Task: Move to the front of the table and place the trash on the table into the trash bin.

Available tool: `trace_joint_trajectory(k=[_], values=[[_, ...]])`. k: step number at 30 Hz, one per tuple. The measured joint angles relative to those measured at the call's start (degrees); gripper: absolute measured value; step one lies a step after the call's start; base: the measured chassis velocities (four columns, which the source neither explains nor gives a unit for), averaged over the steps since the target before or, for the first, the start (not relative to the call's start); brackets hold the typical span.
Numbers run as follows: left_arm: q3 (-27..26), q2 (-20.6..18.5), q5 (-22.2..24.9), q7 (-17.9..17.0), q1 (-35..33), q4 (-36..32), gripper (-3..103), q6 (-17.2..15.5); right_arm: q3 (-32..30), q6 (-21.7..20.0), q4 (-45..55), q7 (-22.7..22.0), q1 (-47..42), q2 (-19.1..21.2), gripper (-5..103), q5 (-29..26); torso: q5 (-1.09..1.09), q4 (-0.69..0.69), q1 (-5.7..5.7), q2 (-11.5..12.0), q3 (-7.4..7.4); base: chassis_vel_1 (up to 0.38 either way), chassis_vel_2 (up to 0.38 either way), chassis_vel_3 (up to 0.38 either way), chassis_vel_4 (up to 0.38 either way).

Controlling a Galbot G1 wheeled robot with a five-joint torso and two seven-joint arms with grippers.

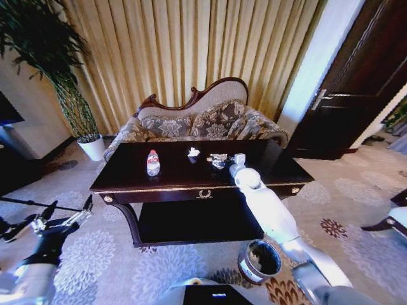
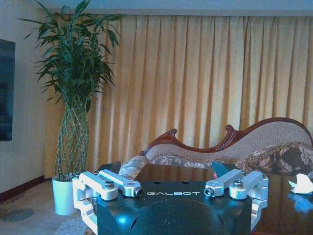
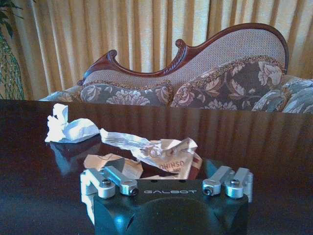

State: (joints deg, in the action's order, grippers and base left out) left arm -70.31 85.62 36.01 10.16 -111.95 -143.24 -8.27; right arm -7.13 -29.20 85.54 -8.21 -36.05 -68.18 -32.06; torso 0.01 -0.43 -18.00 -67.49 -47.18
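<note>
The crumpled printed wrapper lies on the table directly in front of my right gripper, whose jaws stand open around it. A white tissue scrap lies beside the wrapper, the red-capped bottle farther along. The trash bin stands on the carpet before the table. My left gripper hangs open off the table's left end.
</note>
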Motion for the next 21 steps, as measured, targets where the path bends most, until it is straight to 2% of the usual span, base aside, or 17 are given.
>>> trace_joint_trajectory(k=[3, 5, 9, 10, 12, 15, 19, 21], values=[[0.1, -0.2, 0.0, 0.0, 0.1, 0.0, 100, 0.0, -0.1, 0.2, 0.2, 0.0, 0.0, 0.2, 70, 0.0, 0.0, 0.0, 0.0, 0.0, 0.0, 0.0, 0.0, 0.0, 0.0], [0.1, -0.2, 0.0, 0.0, 0.1, 0.0, 100, 0.0, -0.1, 0.2, 0.2, 0.0, 0.0, 0.3, 70, 0.0, -0.01, 0.0, 0.0, 0.0, 0.0, 0.0, 0.0, 0.0, 0.0], [0.3, -0.2, 0.0, 0.0, 0.1, 0.0, 100, 0.0, -0.3, 0.2, 0.5, 0.0, -0.2, 0.5, 48, 0.0, 0.0, 0.0, 0.0, 0.0, 0.0, 0.0, 0.0, 0.0, 0.0], [0.3, -0.2, 0.0, 0.0, 0.1, 0.0, 100, 0.0, -0.3, 0.2, 0.5, 0.0, -0.2, 0.5, 48, 0.0, 0.0, 0.0, 0.0, 0.0, 0.0, 0.0, 0.0, 0.0, 0.0], [0.4, -0.2, -0.1, 0.0, 0.2, 0.0, 100, 0.0, -0.5, 0.3, 0.7, 0.0, -0.4, 0.5, 37, -0.1, -0.01, 0.01, 0.0, 0.0, 0.0, 0.0, 0.0, 0.0, 0.0], [0.4, -0.2, -0.1, 0.0, 0.2, 0.0, 100, 0.0, -0.6, 0.3, 1.2, 0.0, -0.8, 0.5, 32, -0.5, 0.0, 0.0, 0.0, 0.0, 0.0, 0.0, 0.0, 0.0, 0.0], [0.7, -0.4, -0.1, -0.1, 0.3, 0.0, 100, 0.0, -1.6, 0.3, 2.9, 0.0, -1.7, 0.8, 10, -0.9, -0.01, 0.01, 0.0, 0.0, 0.0, 0.0, 0.0, 0.0, 0.0], [0.8, -0.5, -0.1, -0.1, 0.3, 0.0, 100, 0.0, -2.0, 0.3, 3.5, 0.0, -2.0, 1.0, 10, -1.1, 0.0, 0.01, 0.0, 0.0, 0.0, 0.0, 0.0, 0.0, 0.0]])
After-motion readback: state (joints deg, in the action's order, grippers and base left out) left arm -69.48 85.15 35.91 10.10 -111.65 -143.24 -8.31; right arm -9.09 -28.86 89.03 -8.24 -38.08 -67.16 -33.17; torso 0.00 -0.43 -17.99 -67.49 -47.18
